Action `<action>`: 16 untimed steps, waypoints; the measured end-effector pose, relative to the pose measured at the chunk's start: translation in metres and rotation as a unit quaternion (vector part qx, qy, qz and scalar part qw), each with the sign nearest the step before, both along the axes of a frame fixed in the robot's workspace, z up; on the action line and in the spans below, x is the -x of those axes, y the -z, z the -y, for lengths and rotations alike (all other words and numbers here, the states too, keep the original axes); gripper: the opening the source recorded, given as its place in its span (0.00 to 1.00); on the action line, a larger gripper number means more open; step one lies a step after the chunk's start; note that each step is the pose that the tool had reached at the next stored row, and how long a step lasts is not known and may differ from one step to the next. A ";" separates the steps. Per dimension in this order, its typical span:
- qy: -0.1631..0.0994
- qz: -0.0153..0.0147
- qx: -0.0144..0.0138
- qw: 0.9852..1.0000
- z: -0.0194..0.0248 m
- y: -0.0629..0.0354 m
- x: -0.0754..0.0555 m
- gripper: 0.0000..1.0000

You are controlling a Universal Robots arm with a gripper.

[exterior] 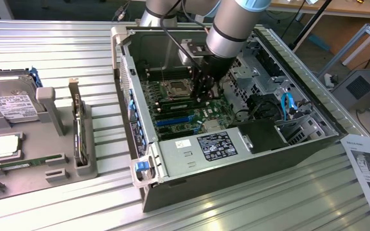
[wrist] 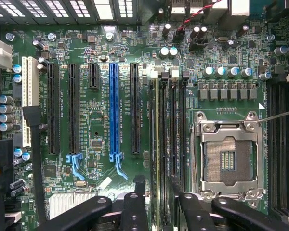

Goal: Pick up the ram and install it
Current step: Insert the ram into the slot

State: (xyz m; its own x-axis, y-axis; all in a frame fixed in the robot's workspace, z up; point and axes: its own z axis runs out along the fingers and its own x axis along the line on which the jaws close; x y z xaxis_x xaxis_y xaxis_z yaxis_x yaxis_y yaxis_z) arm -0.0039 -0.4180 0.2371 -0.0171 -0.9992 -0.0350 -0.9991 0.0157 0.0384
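Exterior view: arm reaches down into case [exterior: 236, 161], gripper [exterior: 205, 94] low inside. Fingers [wrist: 135, 211] apart, empty. Ram [wrist: 157, 144] seated edge-on in motherboard [wrist: 96, 120].

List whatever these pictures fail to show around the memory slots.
- Exterior view: the grey robot arm and black end effector hide the green motherboard patch beneath them.
- Wrist view: its black fingers cover one end of the long black memory slots; latches there are hidden.
- Wrist view: the thin green ram stick shows edge-on; its seating cannot be judged.
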 end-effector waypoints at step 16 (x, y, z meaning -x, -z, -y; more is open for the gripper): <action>0.000 0.000 0.002 1.000 -0.0003 -0.0412 0.000 0.32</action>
State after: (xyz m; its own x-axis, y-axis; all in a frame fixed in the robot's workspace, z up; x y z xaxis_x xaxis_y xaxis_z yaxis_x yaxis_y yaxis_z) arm -0.0039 -0.4177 0.2783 -0.0179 -0.9994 -0.0306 -0.9991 0.0167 0.0384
